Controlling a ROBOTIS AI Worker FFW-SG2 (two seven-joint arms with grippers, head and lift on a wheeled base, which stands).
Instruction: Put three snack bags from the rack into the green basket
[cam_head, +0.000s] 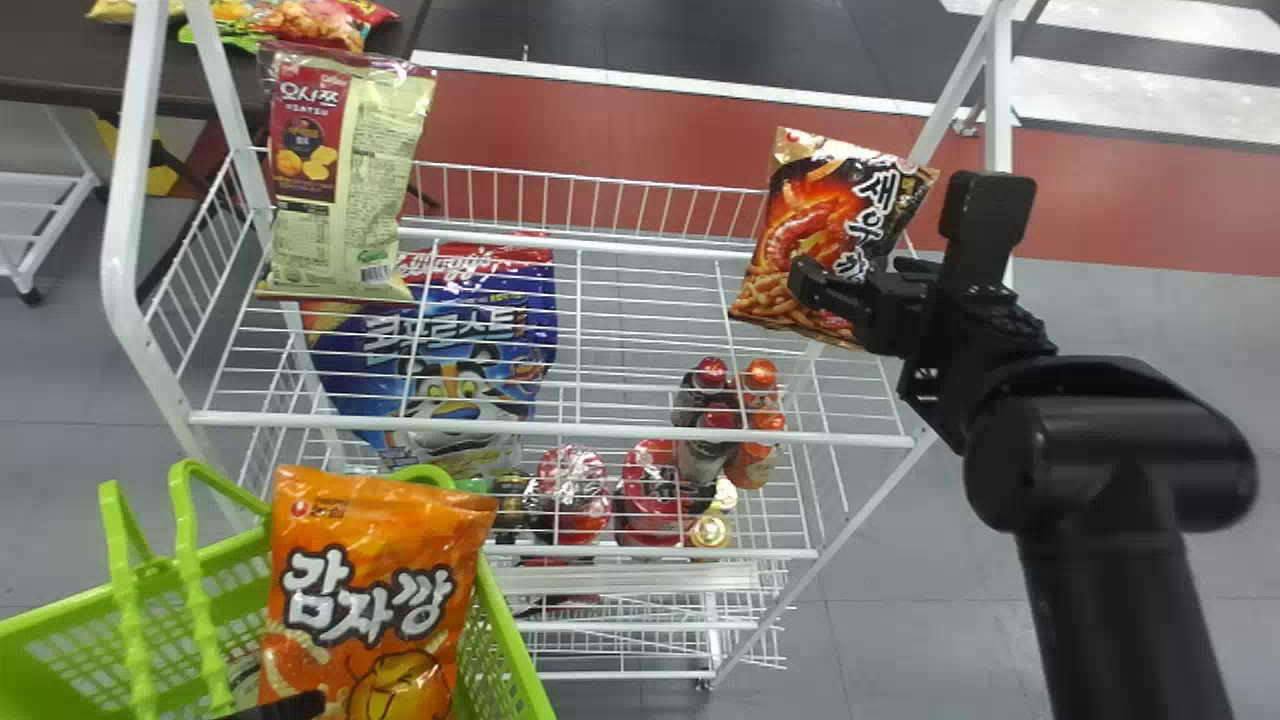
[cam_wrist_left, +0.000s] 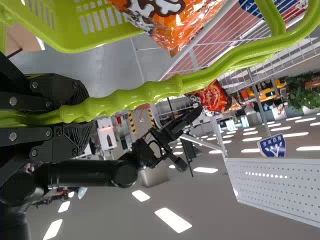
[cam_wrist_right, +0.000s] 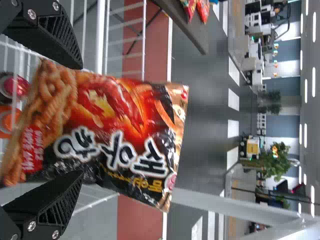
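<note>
At the head view's bottom edge, a dark part of my left gripper (cam_head: 285, 706) shows before the orange snack bag (cam_head: 365, 590), which stands in the green basket (cam_head: 505, 640). The left wrist view has this left gripper (cam_wrist_left: 82, 111) shut on the green handle (cam_wrist_left: 150, 93). My right gripper (cam_head: 835, 295) is at the red-and-black snack bag (cam_head: 830, 235), upright at the rack's right end. In the right wrist view, that right gripper (cam_wrist_right: 75, 122) stands open, fingers wide apart on either side of the bag (cam_wrist_right: 115, 130). A cream-and-red bag (cam_head: 345, 180) stands at the rack's left end.
The white wire rack (cam_head: 600, 435) spans the middle, its post rising beside my right gripper. Its lower levels hold a large blue bag (cam_head: 450, 370), bottles (cam_head: 715, 420) and red packs (cam_head: 570, 500). A dark table (cam_head: 60, 60) with more bags stands behind on the left.
</note>
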